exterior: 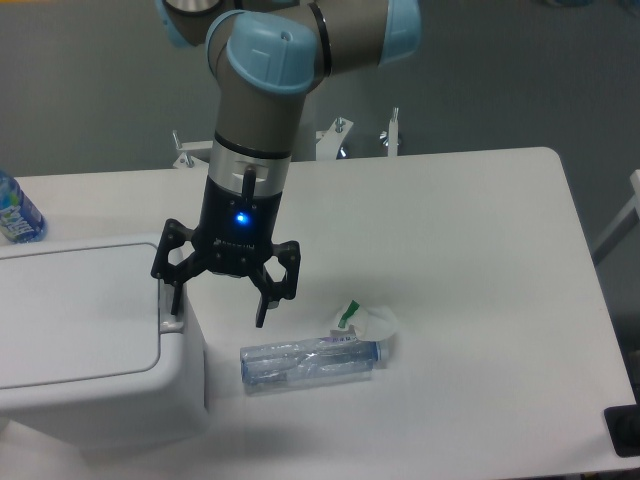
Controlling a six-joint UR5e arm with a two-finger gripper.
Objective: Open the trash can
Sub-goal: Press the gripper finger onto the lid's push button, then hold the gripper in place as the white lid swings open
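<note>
**Non-task items on table**

White table [480, 230] carries a clear crushed plastic bottle [312, 362] lying on its side near the front edge. A crumpled white wrapper [368, 321] with a green mark touches the bottle's right end. A blue-labelled bottle [16, 212] stands at the left edge, partly cut off.

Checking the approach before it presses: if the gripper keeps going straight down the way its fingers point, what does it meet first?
Probably the trash can: the open gripper has one finger over the grey button strip at the lid's edge. The other finger hangs over bare table. Height above the strip is unclear.
</note>
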